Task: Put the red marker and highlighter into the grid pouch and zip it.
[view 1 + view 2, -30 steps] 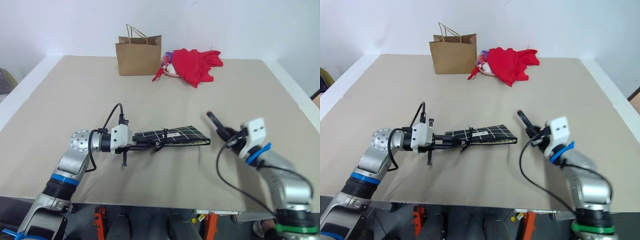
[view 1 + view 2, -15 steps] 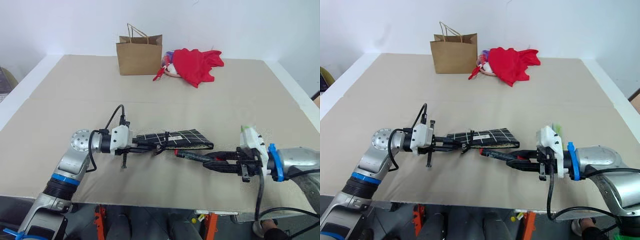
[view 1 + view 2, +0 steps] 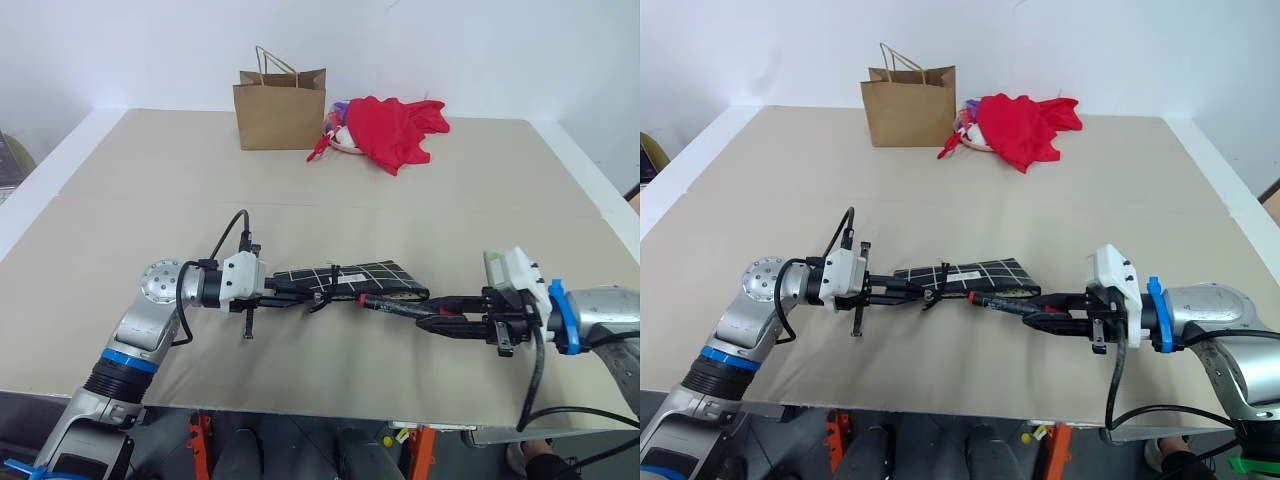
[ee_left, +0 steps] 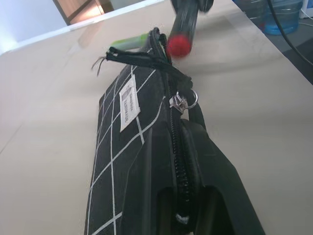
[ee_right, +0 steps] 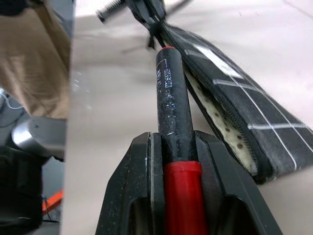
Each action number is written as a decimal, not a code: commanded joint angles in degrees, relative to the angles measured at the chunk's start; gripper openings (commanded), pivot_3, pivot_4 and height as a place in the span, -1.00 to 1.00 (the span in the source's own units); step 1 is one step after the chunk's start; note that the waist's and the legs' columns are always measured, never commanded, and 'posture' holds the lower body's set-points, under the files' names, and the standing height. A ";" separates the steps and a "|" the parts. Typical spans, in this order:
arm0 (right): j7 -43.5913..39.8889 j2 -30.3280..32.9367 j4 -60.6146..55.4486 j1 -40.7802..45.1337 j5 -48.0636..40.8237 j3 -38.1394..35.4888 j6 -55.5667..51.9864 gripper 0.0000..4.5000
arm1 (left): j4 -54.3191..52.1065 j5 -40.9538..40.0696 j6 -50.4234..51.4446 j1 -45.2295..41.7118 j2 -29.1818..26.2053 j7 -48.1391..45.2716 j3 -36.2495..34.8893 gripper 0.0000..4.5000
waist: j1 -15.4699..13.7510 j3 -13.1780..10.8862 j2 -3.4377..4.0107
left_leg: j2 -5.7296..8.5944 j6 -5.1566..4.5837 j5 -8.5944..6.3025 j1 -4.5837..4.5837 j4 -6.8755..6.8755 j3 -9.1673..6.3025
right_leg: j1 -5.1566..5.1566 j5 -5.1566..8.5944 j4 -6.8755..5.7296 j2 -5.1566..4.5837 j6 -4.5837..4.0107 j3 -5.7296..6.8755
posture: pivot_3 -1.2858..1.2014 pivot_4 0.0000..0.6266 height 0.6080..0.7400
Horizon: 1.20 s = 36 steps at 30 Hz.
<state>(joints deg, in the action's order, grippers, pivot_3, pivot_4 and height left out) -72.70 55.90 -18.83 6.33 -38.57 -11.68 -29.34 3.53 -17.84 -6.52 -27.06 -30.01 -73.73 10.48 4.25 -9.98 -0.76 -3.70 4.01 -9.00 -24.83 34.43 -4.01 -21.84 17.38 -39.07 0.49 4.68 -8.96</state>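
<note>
Left eye view: near the table's front edge, the left gripper (image 3: 290, 291) has its jaws clamped on the zipper end of the grid pouch (image 3: 350, 280), apparently holding it steady so its open mouth faces the oncoming pen. In the left wrist view the pouch's zipper pull ring (image 4: 184, 100) sits along the open seam.

To the right of the pouch, the right gripper (image 3: 440, 318) has its jaws closed around the red marker (image 3: 395, 305), held roughly level and aimed leftward, its tip at the pouch's open side. The right wrist view shows that pale-lined opening just beside the marker's barrel, so the grip looks chosen to slide the marker in lengthwise. The tip is not inside yet.

The left wrist view catches a lime-green highlighter (image 4: 129, 40) lying on the table past the pouch's far end; it waits its turn, and the zip stays undone.

At the table's back edge stand a brown paper bag (image 3: 279, 105) and a heap of red cloth (image 3: 392, 128), apparently no part of the job.

Count: one pouch, one marker, one highlighter, one bag, one cloth heap, two grippers.
</note>
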 commanded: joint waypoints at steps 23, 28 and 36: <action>-0.79 -0.11 6.77 5.66 6.29 4.07 3.96 -0.73 | -4.85 -0.63 0.22 1.56 0.63 1.38 0.63 -1.00 | 0.01 0.00 0.00 | 0.00 0.01 0.01 0.02 0.00 0.00 | 0.01 -0.02 0.00 0.00 -0.01 0.00 | 0.03 -0.52 1.00; -0.61 -2.11 6.40 9.97 7.34 8.19 3.76 -0.73 | -5.17 -0.58 0.11 1.41 1.17 1.48 1.02 -1.00 | 0.09 0.00 0.01 | 0.00 0.01 0.01 0.05 0.00 0.00 | 0.01 -0.04 -0.01 0.01 -0.02 0.00 | 0.03 -0.52 1.00; -0.77 -4.44 6.06 14.35 7.68 12.12 2.18 0.23 | -5.26 -0.20 0.15 1.17 2.15 1.74 1.34 -1.00 | 0.03 0.00 0.01 | 0.00 0.02 0.01 0.01 0.00 0.00 | 0.01 -0.03 -0.01 0.01 -0.01 0.00 | 0.03 -0.52 1.00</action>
<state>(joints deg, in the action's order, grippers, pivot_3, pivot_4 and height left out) -72.90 51.32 -11.56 19.59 -30.73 1.24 -27.83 0.51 -17.81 -6.21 -25.42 -27.95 -72.39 11.84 4.28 -9.98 -0.75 -3.70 4.02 -8.99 -24.82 34.43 -4.01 -21.83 17.36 -39.07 0.49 4.67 -8.96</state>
